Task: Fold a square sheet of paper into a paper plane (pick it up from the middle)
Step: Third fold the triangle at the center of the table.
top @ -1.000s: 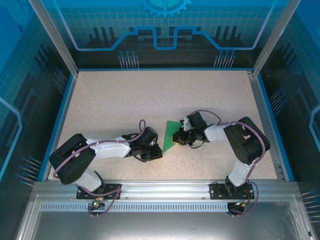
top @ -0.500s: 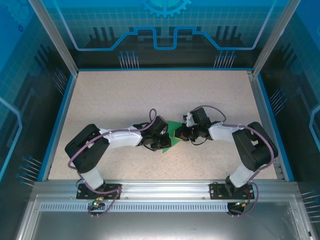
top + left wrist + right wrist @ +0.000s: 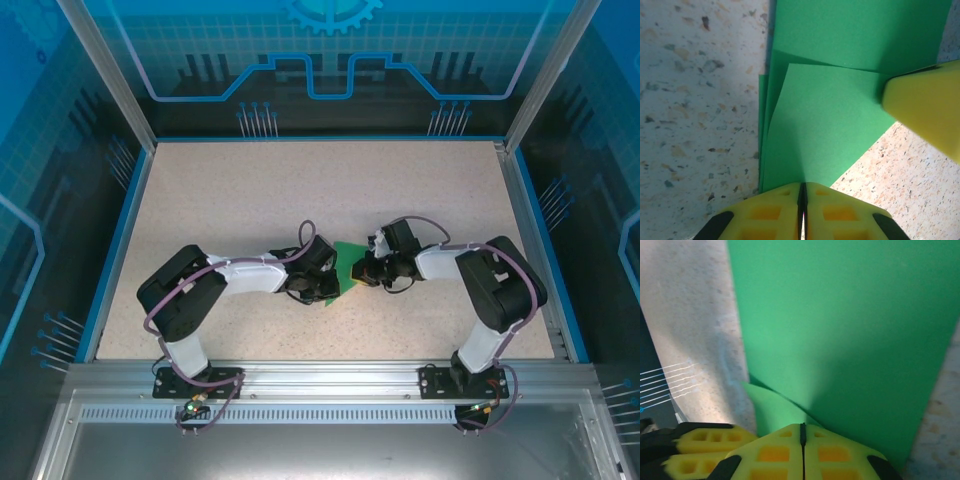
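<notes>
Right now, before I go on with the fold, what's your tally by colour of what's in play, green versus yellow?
Green: 1, the folded square sheet of paper.
Yellow: 2 pairs of fingers, the left gripper and the right gripper, only the right one shut on the paper.
Total: 3.

Sheet of paper (image 3: 346,258) lies on the table (image 3: 250,200) about mid-width, nearer my bases than the far edge, with its folded layers stacked one on another. My left gripper (image 3: 328,288) is at its near left corner and my right gripper (image 3: 360,272) at its right side, tips close together with the paper between them. In the left wrist view the paper lies flat under that gripper's fingertips, in the right one its edge runs in between the closed fingers, and in each the other gripper's tip sits just beside, at the paper's edge.
</notes>
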You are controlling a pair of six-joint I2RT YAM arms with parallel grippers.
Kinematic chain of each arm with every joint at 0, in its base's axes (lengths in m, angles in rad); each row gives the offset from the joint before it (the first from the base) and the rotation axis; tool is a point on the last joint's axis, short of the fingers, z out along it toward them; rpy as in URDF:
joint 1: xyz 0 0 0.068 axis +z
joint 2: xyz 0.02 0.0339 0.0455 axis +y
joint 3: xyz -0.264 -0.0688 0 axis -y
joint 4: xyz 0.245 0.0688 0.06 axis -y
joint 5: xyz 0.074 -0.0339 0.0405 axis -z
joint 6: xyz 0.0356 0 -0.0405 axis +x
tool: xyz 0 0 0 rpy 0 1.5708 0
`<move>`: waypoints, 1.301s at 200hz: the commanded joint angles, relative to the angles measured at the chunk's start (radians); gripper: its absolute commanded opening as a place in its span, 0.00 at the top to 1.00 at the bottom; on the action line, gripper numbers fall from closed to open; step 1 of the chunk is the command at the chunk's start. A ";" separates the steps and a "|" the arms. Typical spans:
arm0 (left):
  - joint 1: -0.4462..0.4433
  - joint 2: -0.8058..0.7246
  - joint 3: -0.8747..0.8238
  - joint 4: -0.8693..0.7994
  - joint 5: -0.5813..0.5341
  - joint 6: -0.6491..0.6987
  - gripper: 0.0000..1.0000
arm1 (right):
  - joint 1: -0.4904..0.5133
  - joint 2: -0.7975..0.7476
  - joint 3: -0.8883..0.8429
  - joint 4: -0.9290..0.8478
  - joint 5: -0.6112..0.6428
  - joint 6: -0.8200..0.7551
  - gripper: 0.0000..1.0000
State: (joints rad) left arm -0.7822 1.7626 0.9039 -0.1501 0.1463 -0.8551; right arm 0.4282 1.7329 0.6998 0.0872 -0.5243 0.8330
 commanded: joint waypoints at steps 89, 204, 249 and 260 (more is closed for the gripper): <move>-0.004 0.000 -0.100 -0.002 -0.023 0.008 0.87 | -0.170 -0.061 -0.036 -0.007 -0.009 -0.087 0.92; 0.033 -0.020 0.099 -0.080 -0.067 0.072 0.86 | -0.134 -0.146 -0.082 -0.068 -0.046 -0.068 0.63; 0.049 0.025 0.107 -0.091 -0.087 0.075 0.87 | -0.104 -0.115 -0.086 -0.031 -0.043 -0.048 0.62; 0.054 0.031 0.104 -0.076 -0.079 0.074 0.87 | -0.097 -0.111 -0.086 -0.028 -0.040 -0.045 0.62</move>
State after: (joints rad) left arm -0.7410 1.7657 0.9981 -0.2016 0.0822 -0.8047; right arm 0.3096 1.6039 0.6212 0.0395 -0.5510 0.7700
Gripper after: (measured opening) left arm 0.130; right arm 0.380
